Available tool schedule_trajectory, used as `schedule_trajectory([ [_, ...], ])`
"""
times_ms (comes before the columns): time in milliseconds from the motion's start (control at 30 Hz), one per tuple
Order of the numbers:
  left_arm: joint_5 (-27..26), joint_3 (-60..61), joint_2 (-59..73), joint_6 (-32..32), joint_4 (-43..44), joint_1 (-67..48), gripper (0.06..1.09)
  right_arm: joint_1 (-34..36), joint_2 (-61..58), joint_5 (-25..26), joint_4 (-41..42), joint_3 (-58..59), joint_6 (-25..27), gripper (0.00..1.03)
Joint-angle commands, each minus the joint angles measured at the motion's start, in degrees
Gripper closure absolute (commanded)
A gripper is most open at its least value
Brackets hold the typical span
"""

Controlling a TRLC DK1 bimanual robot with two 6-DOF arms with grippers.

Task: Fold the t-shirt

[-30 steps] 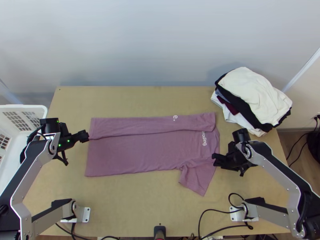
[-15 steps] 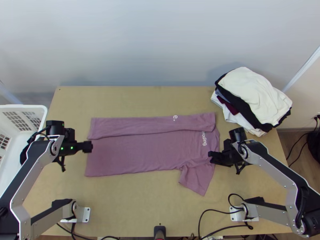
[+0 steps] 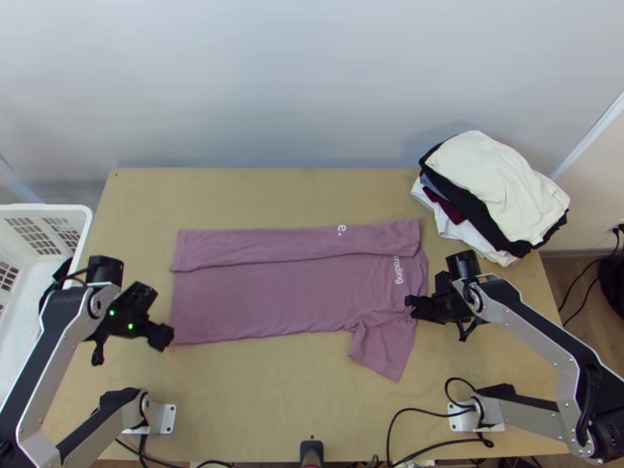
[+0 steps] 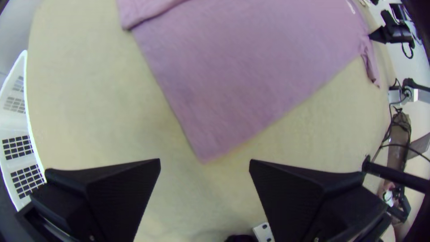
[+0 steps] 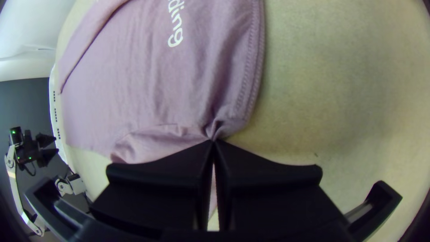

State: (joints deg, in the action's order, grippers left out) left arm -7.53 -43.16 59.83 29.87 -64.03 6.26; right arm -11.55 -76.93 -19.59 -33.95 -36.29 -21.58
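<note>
Pinching the mauve t-shirt (image 5: 134,98) at its shoulder, the right gripper (image 3: 412,306) has its fingers pressed together, and the cloth puckers at the tips, beside the stitched neck edge. Taking the shirt as a clock face, with twelve toward the far side of the table (image 3: 234,405), that grip lies between three and four o'clock.

The left gripper (image 3: 161,316) is between eight and nine o'clock, near the bottom hem's near corner, its fingers wide apart with nothing held between them.

The shirt lies flat across the table, hem end at nine o'clock and neck end at three. Its far side is folded over once, making a long strip along the twelve o'clock side. One short sleeve (image 3: 382,347) juts out at about four o'clock. White lettering (image 3: 398,271) shows near the neck end.

Farther out, at two o'clock, a pile of clothes (image 3: 495,175) is stacked, cream on top with black, burgundy and white beneath. At nine o'clock is a white basket (image 3: 54,208). Thin black cables (image 3: 390,429) run between four and five o'clock.
</note>
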Motion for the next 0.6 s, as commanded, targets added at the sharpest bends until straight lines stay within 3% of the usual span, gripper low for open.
schedule_trajectory([
  [0,-0.5,3.7,0.4,3.2,-0.8,-0.4,0.13,-0.1,-1.7,0.6,-0.4,3.5,0.5,1.00],
  [233,-0.6,7.8,3.4,1.7,5.1,-0.5,0.36,0.0,-1.6,0.6,-0.4,3.7,0.5,1.00],
  [333,-1.5,8.6,4.3,0.5,8.3,-0.5,0.55,-0.1,-1.2,0.6,-0.4,3.7,0.5,1.00],
  [567,-3.0,8.7,6.8,-1.1,10.4,-0.5,0.57,-0.1,-1.2,0.6,-0.4,3.8,0.6,1.00],
])
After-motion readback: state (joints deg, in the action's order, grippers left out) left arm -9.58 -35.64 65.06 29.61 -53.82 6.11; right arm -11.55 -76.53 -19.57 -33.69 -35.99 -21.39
